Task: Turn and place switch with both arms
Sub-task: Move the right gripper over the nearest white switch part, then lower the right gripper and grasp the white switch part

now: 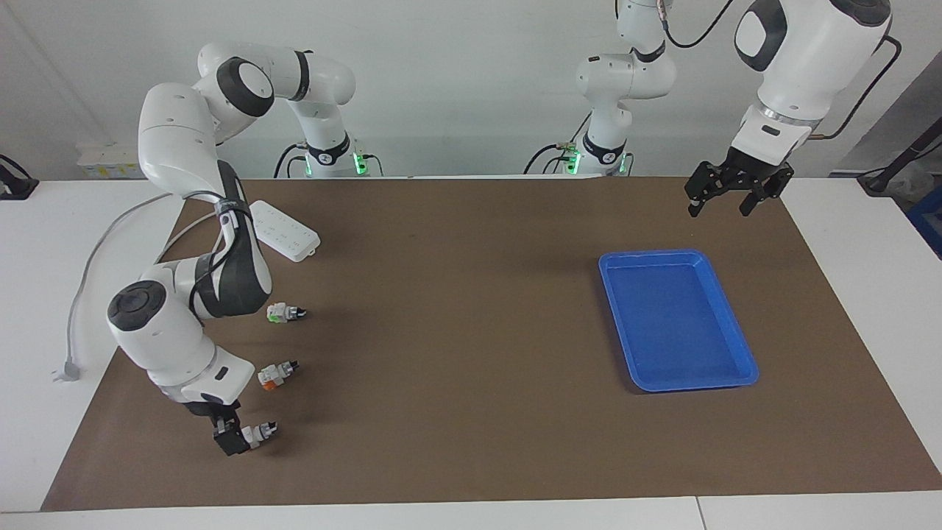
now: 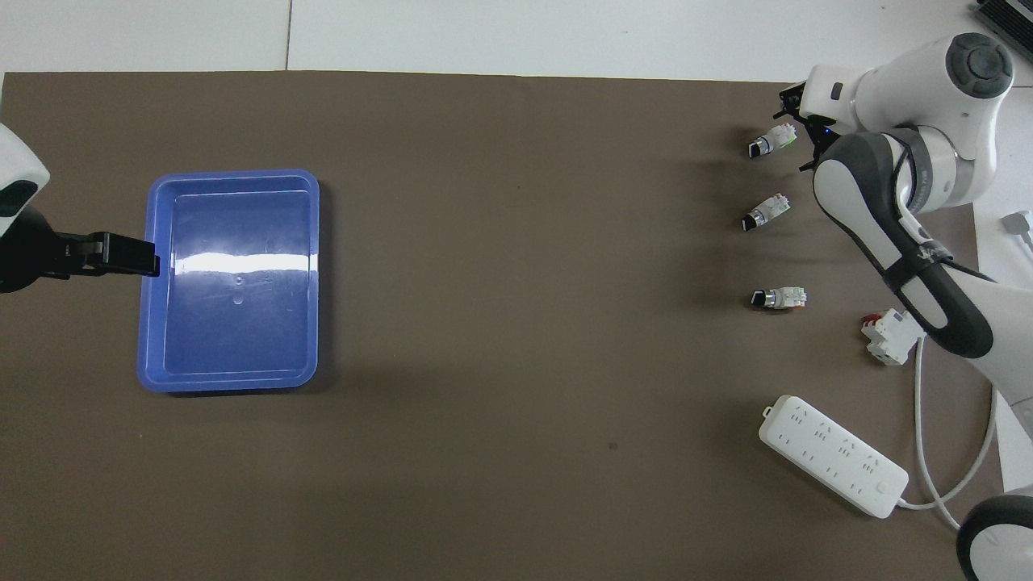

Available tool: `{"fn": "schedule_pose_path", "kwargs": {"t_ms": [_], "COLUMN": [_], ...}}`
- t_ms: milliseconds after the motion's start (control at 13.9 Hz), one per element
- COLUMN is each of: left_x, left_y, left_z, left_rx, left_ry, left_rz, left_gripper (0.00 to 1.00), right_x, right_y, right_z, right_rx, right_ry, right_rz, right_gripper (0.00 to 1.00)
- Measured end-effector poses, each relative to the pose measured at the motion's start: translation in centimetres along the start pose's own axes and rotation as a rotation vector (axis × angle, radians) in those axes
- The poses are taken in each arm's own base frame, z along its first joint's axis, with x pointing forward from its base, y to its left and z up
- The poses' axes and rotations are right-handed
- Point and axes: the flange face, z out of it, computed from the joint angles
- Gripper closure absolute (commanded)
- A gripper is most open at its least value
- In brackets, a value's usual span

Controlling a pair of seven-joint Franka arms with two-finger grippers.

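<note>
The switch lies on the brown mat, the farthest from the robots of three in a row at the right arm's end. It is white with a black knob tip. My right gripper is down at the mat and open. Its fingers stand on either side of the switch's base end and hide the base in the facing view. My left gripper hangs open and empty in the air. It is over the mat at the blue tray's rim.
Two more switches lie nearer to the robots in the same row. A white power strip with its cable and a white block with red parts sit near the right arm's base.
</note>
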Motion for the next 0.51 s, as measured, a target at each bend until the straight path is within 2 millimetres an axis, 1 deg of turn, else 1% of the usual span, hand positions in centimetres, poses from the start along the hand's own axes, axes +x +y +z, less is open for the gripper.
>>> {"fn": "schedule_pose_path", "kwargs": {"t_ms": [289,505], "left_x": [-0.33,-0.44], "left_y": [0.03,0.07], "left_z": [0.47,0.52], "left_rx": [-0.002,-0.004], "left_ry": [0.001,0.001], "left_rz": [0.0,0.0], "left_gripper": [0.0,0.0], "right_x": [-0.18,0.09], "right_y": [-0.11,-0.08], "right_z": [0.05,0.3], "right_rx": [-0.011,-0.015], "right_ry": [-0.001,0.004], "right_rz": [0.002,0.003], "right_gripper": [0.05,0.11]}}
